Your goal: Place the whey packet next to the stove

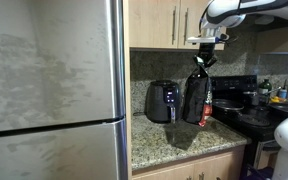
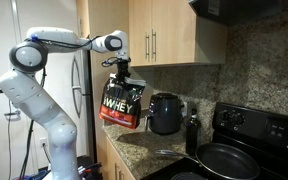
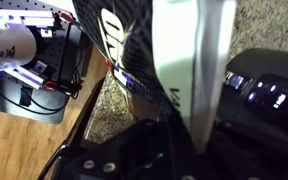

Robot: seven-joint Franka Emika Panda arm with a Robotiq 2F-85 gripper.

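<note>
Gripper (image 1: 205,52) is clamped shut on the top edge of the whey packet (image 1: 196,97), which hangs above the granite countertop (image 1: 174,142). In an exterior view, the air fryer (image 1: 162,101) is at its 9 o'clock and the stove (image 1: 246,108) at 3 o'clock.

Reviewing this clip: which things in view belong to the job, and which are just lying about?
Part of the job: whey packet, held at its top by the shut gripper; stove.
Just lying about: air fryer, dark bottle, frying pan, fridge.
</note>
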